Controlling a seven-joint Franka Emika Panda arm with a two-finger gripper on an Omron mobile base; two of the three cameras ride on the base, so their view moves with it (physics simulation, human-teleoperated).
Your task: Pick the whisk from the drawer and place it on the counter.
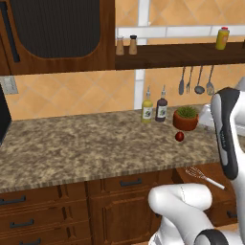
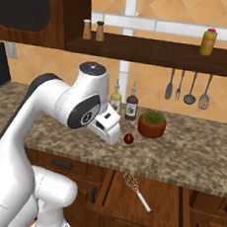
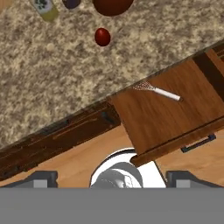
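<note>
open drawer [image 3: 166, 122]: whisk [image 3: 156, 91] lies inside.

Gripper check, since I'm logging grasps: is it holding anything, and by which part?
Nothing is held. The whisk lies loose on the drawer floor, away from the gripper.

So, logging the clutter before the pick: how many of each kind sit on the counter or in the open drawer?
Bottles on the counter: 2
Potted plant: 1
Small red ball: 1
Whisk in the drawer: 1
Total: 5
</note>
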